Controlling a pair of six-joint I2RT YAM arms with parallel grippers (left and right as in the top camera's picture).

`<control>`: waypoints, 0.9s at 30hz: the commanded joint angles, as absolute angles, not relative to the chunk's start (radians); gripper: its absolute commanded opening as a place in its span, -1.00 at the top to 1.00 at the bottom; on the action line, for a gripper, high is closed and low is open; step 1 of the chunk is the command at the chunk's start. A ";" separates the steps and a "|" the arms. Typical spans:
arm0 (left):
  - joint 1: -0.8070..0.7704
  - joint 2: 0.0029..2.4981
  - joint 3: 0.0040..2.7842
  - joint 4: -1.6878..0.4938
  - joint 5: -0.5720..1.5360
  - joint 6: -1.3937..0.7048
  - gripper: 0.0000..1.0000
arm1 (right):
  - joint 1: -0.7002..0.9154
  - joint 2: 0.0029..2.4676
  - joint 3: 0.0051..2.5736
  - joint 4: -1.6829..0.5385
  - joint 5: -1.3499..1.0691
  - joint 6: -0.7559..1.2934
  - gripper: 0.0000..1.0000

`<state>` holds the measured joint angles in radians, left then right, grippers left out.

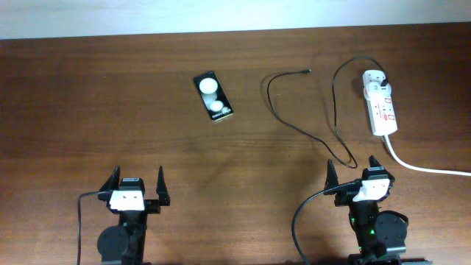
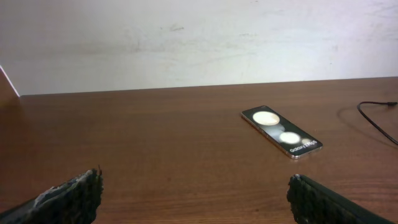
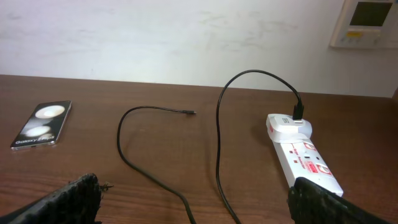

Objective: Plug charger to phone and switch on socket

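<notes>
left gripper (image 1: 137, 177): being held wide open, nothing gripped
right gripper (image 1: 352, 165): being held wide open, nothing gripped
charger tip (image 1: 307, 71): lying loose at 11 o'clock from right gripper, the nearer arm
phone (image 1: 213, 96): lying at 1 o'clock from left gripper, long axis 11-to-5

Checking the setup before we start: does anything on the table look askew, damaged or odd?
Nothing looks damaged or spilled. The phone lies skewed rather than square, and the charger sprawls in loose loops: one end is plugged in at the socket, but its connector tip lies free, apart from the phone.
</notes>
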<state>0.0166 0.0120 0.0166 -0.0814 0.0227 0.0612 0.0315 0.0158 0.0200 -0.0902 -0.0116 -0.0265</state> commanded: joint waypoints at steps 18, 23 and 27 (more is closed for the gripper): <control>0.022 0.151 0.265 -0.074 0.125 0.072 -0.98 | 0.031 0.006 0.009 -0.089 -0.010 -0.026 -0.97; 0.021 0.540 0.616 -0.244 0.193 0.056 -0.98 | 0.031 0.006 0.009 -0.089 -0.010 -0.026 -0.97; -0.090 0.936 1.003 -0.429 0.190 0.022 -0.98 | 0.031 0.006 0.009 -0.089 -0.010 -0.026 -0.97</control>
<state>-0.0143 0.7643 0.8173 -0.3950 0.1726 0.0486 0.0315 0.0143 0.0170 -0.0856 -0.0113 -0.0269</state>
